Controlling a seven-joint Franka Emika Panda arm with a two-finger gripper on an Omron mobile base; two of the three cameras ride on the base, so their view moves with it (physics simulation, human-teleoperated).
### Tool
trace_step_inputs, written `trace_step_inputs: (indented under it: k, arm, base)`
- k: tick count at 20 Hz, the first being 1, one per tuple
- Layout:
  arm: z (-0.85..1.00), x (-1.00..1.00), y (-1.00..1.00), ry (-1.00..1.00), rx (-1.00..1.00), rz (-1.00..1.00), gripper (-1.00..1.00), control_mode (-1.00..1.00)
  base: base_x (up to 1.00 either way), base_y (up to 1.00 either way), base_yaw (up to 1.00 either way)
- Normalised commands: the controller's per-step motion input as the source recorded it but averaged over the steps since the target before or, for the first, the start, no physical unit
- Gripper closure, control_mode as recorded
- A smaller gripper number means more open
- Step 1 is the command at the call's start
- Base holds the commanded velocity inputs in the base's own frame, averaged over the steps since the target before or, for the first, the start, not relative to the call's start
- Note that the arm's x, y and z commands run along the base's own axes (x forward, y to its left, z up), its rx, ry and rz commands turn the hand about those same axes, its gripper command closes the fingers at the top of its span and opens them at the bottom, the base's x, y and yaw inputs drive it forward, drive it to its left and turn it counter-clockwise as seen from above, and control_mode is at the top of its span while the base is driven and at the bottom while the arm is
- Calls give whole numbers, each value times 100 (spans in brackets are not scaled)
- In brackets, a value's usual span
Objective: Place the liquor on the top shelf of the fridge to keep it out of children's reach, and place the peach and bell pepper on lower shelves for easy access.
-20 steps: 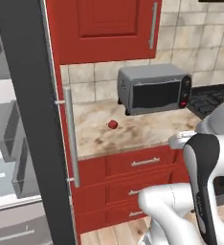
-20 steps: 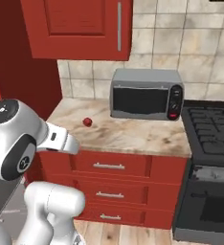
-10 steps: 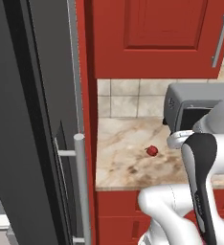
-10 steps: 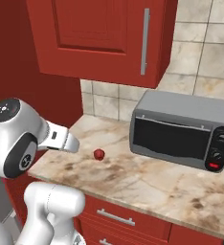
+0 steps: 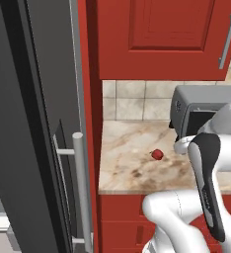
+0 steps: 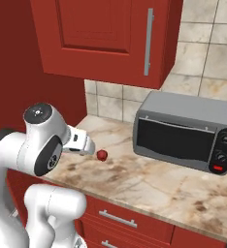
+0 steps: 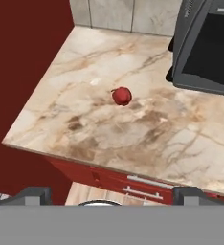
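With the base driven closer, the pepper (image 7: 122,95) now sits larger at frame centre on the counter (image 7: 147,134), untouched, while the gripper (image 7: 111,194) hangs above with tips wide apart, holding nothing, ready to descend.

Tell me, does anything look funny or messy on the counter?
Nothing is spilled or broken. The bell pepper sits alone on the marble counter, left of the toaster oven. The brown patches look like the stone's own pattern.
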Motion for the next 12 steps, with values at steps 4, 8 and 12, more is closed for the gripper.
trace_step_inputs:
  k: [4,8,12]
  arm:
    - [-50,58,-14,0,0,1,-100,-100]
    - [-55,54,0,0,0,0,-100,-100]
    - [-56,58,0,0,0,0,-100,-100]
  base:
    - [0,0,0]
    - [0,0,0]
    - [0,0,0]
